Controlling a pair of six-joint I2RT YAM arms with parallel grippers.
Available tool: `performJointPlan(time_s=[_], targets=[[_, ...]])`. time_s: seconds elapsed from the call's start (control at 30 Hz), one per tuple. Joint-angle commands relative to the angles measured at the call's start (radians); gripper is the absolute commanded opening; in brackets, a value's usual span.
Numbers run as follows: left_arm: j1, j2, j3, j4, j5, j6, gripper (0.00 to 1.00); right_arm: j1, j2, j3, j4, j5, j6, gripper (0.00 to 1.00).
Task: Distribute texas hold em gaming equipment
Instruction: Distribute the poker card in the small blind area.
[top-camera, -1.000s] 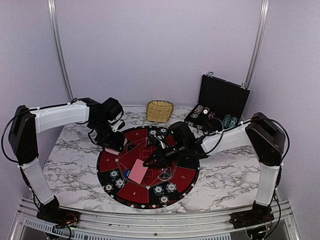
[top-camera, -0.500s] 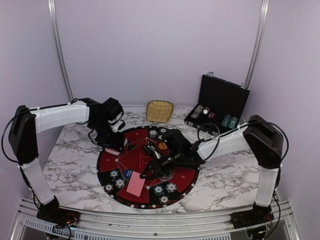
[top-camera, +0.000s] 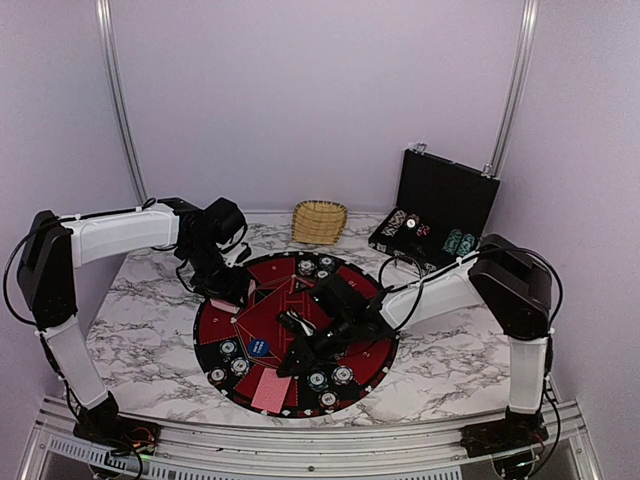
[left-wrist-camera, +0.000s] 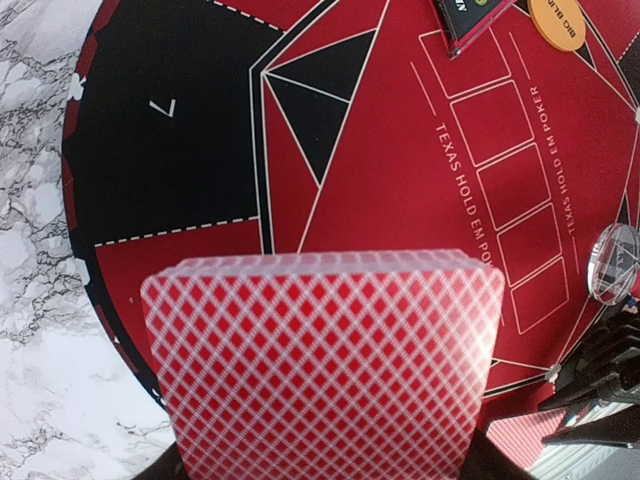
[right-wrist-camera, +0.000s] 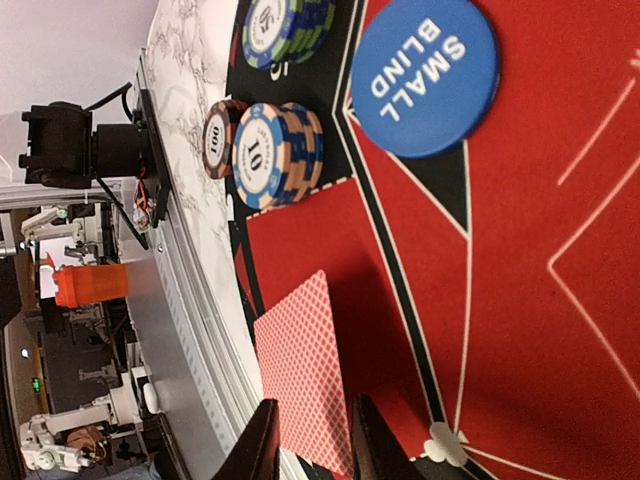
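1. Two end effectors are over the round mat (top-camera: 218, 322) on the marble counter (top-camera: 140, 300).
2. Left end effector (top-camera: 228, 290): clamped on a deck of red-backed cards (left-wrist-camera: 325, 365). The patterned back faces its wrist camera.
3. Beyond the deck is the mat's red centre. An orange button disc (left-wrist-camera: 558, 20) lies far ahead and to the right of the left end effector, cut off by the frame edge.
4. Right end effector (right-wrist-camera: 315, 402): fingers (right-wrist-camera: 262, 445) narrowly parted, gripping a red-backed card.
5. Single red-backed card (right-wrist-camera: 300, 365) is held tilted above the mat straight ahead of the right end effector. Its near end reaches in between the fingertips.
6. Blue button disc (right-wrist-camera: 425, 75) lies flat on the mat, well ahead of the right end effector.
7. Poker chip stacks (right-wrist-camera: 275, 155) stand ahead and to the left of the right end effector, near the blue disc and apart from the card.
8. Wicker basket (top-camera: 320, 221) and open black case (top-camera: 447, 200) sit at the back of the counter, well beyond both end effectors.
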Motion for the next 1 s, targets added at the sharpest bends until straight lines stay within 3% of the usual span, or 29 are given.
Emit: performJointPlan(time_s=[0.0, 0.37, 0.63, 0.97], targets=[[0.007, -0.039, -0.006, 0.011, 0.017, 0.011, 0.58, 0.006, -0.014, 0.067, -0.079, 0.085, -0.048, 0.26], [0.004, -0.04, -0.014, 0.014, 0.042, 0.018, 0.58, -0.012, -0.069, 0.097, -0.118, 0.195, -0.055, 0.44], [-0.035, -0.044, -0.013, 0.015, 0.052, 0.036, 0.57, -0.149, -0.137, 0.048, 0.06, 0.101, 0.055, 0.53], [-0.141, -0.032, 0.017, 0.011, 0.065, 0.092, 0.57, -0.292, -0.098, 0.026, 0.301, -0.044, 0.217, 0.62]])
